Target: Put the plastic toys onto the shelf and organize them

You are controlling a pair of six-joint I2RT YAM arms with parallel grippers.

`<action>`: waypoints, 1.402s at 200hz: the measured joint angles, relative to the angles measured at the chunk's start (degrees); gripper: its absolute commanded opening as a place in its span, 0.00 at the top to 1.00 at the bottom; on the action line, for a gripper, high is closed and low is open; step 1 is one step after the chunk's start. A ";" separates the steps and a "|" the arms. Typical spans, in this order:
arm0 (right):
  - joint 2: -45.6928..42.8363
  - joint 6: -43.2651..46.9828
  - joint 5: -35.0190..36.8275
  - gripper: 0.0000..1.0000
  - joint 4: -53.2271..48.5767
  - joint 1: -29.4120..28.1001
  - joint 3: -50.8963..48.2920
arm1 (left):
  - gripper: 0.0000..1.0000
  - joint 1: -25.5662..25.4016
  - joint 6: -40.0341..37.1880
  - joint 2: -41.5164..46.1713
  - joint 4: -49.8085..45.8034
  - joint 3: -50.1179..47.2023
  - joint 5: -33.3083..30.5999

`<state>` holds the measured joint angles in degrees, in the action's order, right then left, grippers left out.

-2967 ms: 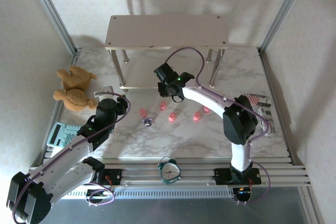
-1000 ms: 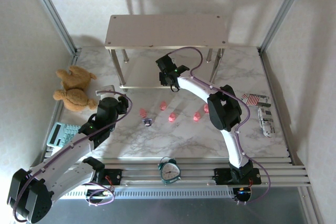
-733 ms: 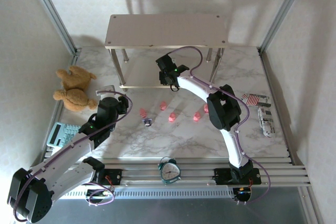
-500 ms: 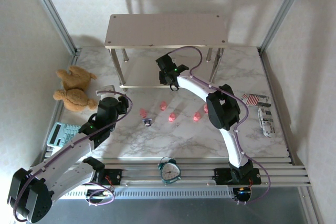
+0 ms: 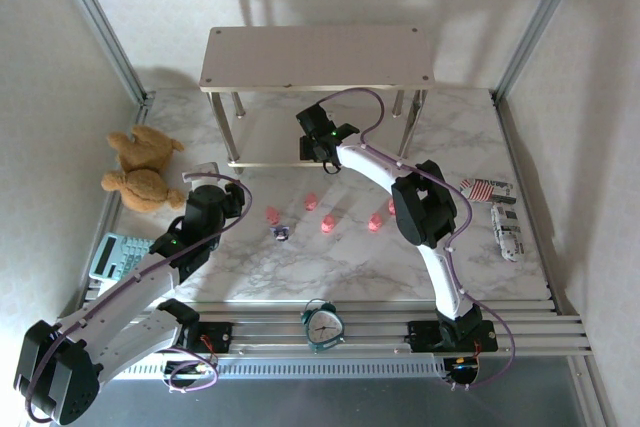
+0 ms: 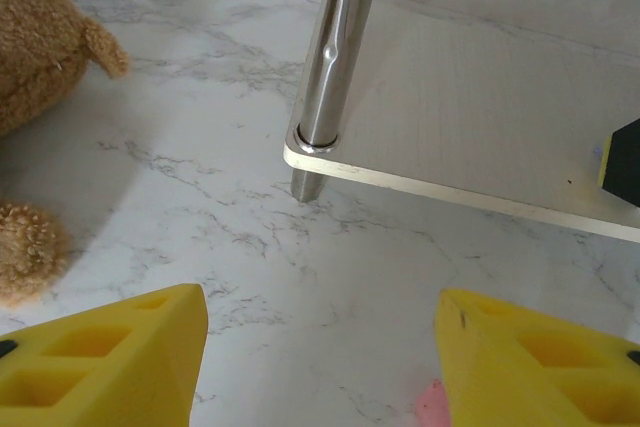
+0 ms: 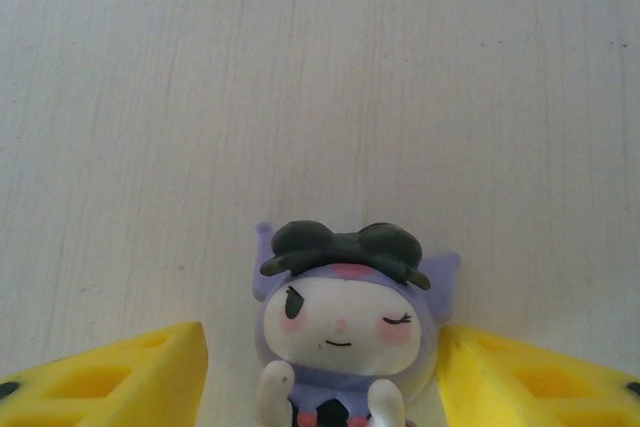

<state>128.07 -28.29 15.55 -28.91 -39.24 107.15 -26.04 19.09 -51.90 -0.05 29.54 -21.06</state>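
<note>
The right gripper stands spread around a purple-and-white figurine on the lower board of the shelf; the left gripper hangs spread, empty, teddy bear at nine o'clock.

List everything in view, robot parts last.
shelf: one, beige boards, silver legs, table's far side
pink toys: five, pink, on table before shelf
table purple toy: one, purple-white, beside them
shelf purple toy: one, purple-white, upright on lower board
teddy bear: one, brown, left
calculator: one, pale teal, near-left
alarm clock: one, teal, near edge
striped packet: one, red-white, right
white gadget: one, white, right
left gripper: one, yellow fingers, open above table
right gripper: one, yellow fingers, open around shelf purple toy
</note>
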 measured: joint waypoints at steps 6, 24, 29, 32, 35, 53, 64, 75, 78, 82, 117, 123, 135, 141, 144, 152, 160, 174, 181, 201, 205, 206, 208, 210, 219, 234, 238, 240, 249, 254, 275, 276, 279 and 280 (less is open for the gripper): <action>-0.02 0.02 -0.15 0.35 0.02 0.00 -0.04 | 0.38 0.00 0.00 0.00 0.00 0.00 0.00; -0.57 0.07 -0.33 0.34 1.09 0.00 -1.18 | 0.38 0.00 0.00 0.22 -0.04 -0.02 0.02; -0.85 0.09 -0.39 0.33 1.53 0.00 -1.64 | 0.38 0.00 0.00 0.42 -0.02 -0.04 0.04; -1.07 0.15 -0.39 0.33 1.75 0.00 -1.99 | 0.37 0.00 0.00 0.57 -0.02 -0.09 0.04; -1.29 0.17 -0.39 0.33 2.01 0.00 -2.38 | 0.37 0.00 0.00 0.85 -0.02 -0.17 0.11; -3.37 0.24 -0.39 0.32 2.75 0.00 -5.46 | 0.36 -0.02 -0.07 2.73 -0.04 -0.85 0.48; -4.85 0.26 -0.39 0.31 2.73 0.00 -7.32 | 0.35 -0.02 -0.24 3.96 -0.07 -1.25 0.87; -6.19 0.28 -0.42 0.31 2.78 0.00 -8.79 | 0.34 -0.02 -0.61 4.87 -0.11 -1.49 1.33; -6.56 0.37 -0.42 0.31 2.80 0.00 -9.14 | 0.34 -0.02 -0.66 5.07 -0.13 -1.55 1.49; -7.06 0.46 -0.46 0.30 2.78 0.00 -9.62 | 0.34 -0.02 -0.85 5.33 -0.22 -1.57 1.77; -11.52 0.72 -0.61 0.29 3.08 -0.31 -13.03 | 0.34 -0.09 -1.29 6.40 -0.48 -1.81 5.11; -12.61 0.70 -0.61 0.28 3.15 -0.44 -14.14 | 0.33 -0.15 -1.27 6.56 -0.52 -1.99 5.99; -14.93 0.68 -0.59 0.27 2.99 -0.90 -16.50 | 0.32 -0.31 -1.22 6.75 -0.66 -2.29 7.96; -16.35 0.70 -0.66 0.27 3.06 -1.22 -17.97 | 0.32 -0.46 -1.05 6.78 -0.72 -2.38 8.92; -16.94 0.68 -0.74 0.28 3.04 -1.38 -18.64 | 0.32 -0.55 -1.01 6.78 -0.72 -2.40 9.40; -18.75 0.68 -0.81 0.28 2.93 -1.90 -20.57 | 0.33 -0.87 -0.85 6.75 -0.72 -2.43 10.71; -20.74 0.70 -0.83 0.27 2.91 -2.51 -22.62 | 0.33 -1.38 -0.68 6.75 -0.72 -2.43 11.91; -24.33 0.70 -0.92 0.27 2.49 -3.85 -26.12 | 0.33 -2.51 -0.31 6.75 -0.72 -2.43 13.99; -26.32 0.70 -1.07 0.27 2.29 -4.68 -28.00 | 0.33 -3.19 -0.13 6.73 -0.72 -2.43 14.75; -31.67 0.63 -1.81 0.27 1.62 -6.71 -32.72 | 0.33 -5.49 0.50 5.92 -0.70 -2.40 16.81; -32.96 0.61 -1.99 0.27 1.49 -7.13 -33.83 | 0.33 -5.88 0.61 5.60 -0.70 -2.40 17.05; -33.18 0.61 -2.03 0.27 1.42 -7.17 -34.01 | 0.33 -5.95 0.66 5.53 -0.70 -2.40 17.07; -33.88 0.61 -2.10 0.27 1.36 -7.32 -34.58 | 0.33 -6.19 0.68 5.29 -0.70 -2.40 17.27; -34.49 0.61 -2.14 0.27 1.31 -7.50 -35.15 | 0.33 -6.38 0.70 5.05 -0.72 -2.40 17.35; -37.27 0.55 -2.34 0.26 0.98 -7.98 -37.38 | 0.33 -7.08 0.85 3.93 -0.81 -2.40 17.97; -42.27 0.26 -2.54 0.26 0.31 -8.26 -41.07 | 0.33 -7.72 1.16 1.79 -1.55 -2.40 18.67; -43.36 0.22 -2.60 0.26 0.15 -8.26 -41.90 | 0.33 -7.82 1.36 1.25 -1.81 -2.40 18.82; -44.11 0.13 -2.58 0.26 -0.09 -8.26 -42.36 | 0.32 -7.87 1.38 0.94 -1.95 -2.40 18.84; -46.95 -0.09 -2.51 0.26 -0.68 -8.26 -44.04 | 0.32 -7.98 1.73 -0.09 -2.40 -2.40 19.17; -48.41 -0.26 -2.51 0.26 -0.98 -8.26 -44.87 | 0.32 -8.04 1.92 -0.61 -2.62 -2.40 19.39; -53.81 -0.90 -2.49 0.25 -1.95 -8.26 -47.32 | 0.32 -8.35 2.23 -2.60 -2.86 -2.40 20.24; -53.96 -0.92 -2.47 0.25 -1.95 -8.26 -47.39 | 0.32 -8.39 2.23 -2.73 -2.86 -2.40 20.28; -54.53 -0.87 -2.51 0.25 -1.99 -8.26 -47.67 | 0.32 -8.46 2.25 -2.97 -2.82 -2.40 20.31; -54.84 -0.94 -2.51 0.25 -2.03 -8.26 -47.78 | 0.32 -8.50 2.27 -3.10 -2.82 -2.40 20.37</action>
<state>73.23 -29.23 13.04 -30.94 -47.51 59.37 -34.54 21.37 -55.00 -2.87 27.14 -0.69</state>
